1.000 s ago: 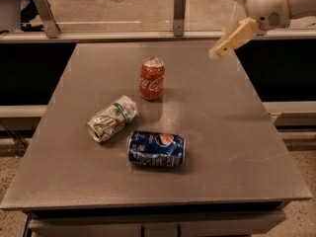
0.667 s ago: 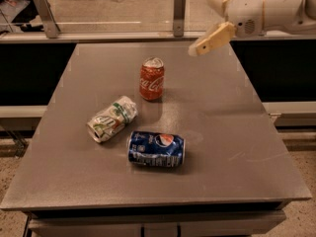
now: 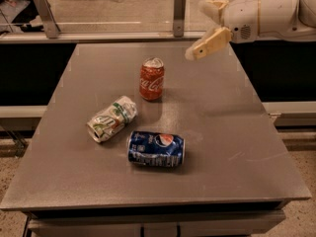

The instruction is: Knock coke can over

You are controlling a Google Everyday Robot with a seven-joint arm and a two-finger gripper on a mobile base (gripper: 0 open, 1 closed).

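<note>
The coke can (image 3: 151,79) stands upright on the grey table (image 3: 222,132), towards the back middle. It is red-orange with white script and a dented silver top. My gripper (image 3: 197,29) comes in from the upper right on a white arm (image 3: 266,15). It hangs above the table's back edge, to the right of the can and higher than it, apart from it. Its two tan fingers (image 3: 207,43) are spread open and hold nothing.
A crushed silver-white can with green markings (image 3: 112,118) lies on its side left of centre. A blue Pepsi can (image 3: 156,149) lies on its side in front of the coke can. A rail with metal posts (image 3: 179,13) runs behind the table.
My gripper has moved left and slightly down, from the far right towards the coke can. The three cans have not moved.
</note>
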